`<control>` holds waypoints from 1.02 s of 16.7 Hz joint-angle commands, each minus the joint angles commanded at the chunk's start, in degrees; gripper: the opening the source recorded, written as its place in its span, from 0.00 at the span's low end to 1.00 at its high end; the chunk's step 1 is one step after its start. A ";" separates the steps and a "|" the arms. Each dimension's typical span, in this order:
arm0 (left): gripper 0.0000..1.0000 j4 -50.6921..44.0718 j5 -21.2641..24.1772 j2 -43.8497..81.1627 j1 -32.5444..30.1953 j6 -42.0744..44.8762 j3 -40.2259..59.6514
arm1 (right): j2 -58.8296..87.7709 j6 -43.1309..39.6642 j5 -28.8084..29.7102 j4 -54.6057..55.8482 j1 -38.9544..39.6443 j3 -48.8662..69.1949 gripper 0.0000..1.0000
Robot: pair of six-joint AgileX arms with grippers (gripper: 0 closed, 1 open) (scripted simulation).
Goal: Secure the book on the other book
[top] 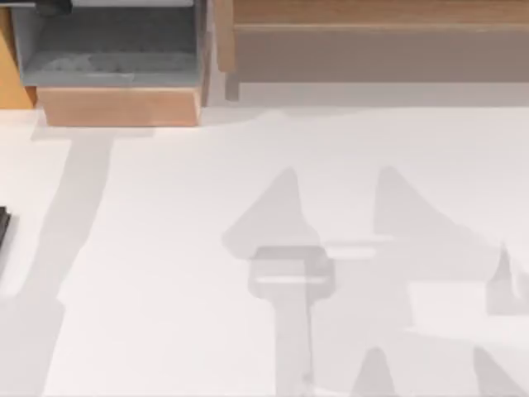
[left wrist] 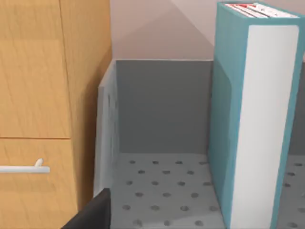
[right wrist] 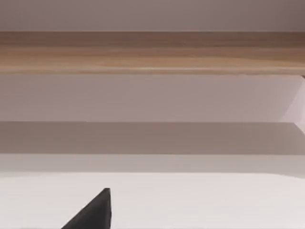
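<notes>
Teal book (left wrist: 257, 124) standing upright inside grey perforated bin (left wrist: 162, 191), touching its floor, close beside wooden cabinet (left wrist: 47, 95) with pale handle (left wrist: 24, 168). Red marks on book's top edge, not readable. White bench (top: 165, 273) wide and open, crossed only by arm shadows. Wooden shelf (top: 372, 25) along far edge. Left end effector (left wrist: 93, 214) and right end effector (right wrist: 93, 212): one dark tip each, cannot tell if spread or pressed together.

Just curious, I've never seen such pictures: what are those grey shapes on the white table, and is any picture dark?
In the top view, soft grey shadows lie across the white table; none is dark. In the left wrist view, the teal book stands evenly lit in a grey tray. The right wrist view is bright.
</notes>
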 joint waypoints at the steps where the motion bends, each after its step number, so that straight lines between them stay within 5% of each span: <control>1: 1.00 1.73 -0.36 4.77 -0.53 -0.05 3.21 | 0.00 0.00 0.00 0.00 0.00 0.00 1.00; 8: 1.00 10.33 -2.52 29.28 -2.87 -0.44 19.32 | 0.00 0.00 0.00 0.00 0.00 0.00 1.00; 17: 1.00 11.46 -2.30 32.85 -3.44 -1.20 21.73 | 0.00 0.00 0.00 0.00 0.00 0.00 1.00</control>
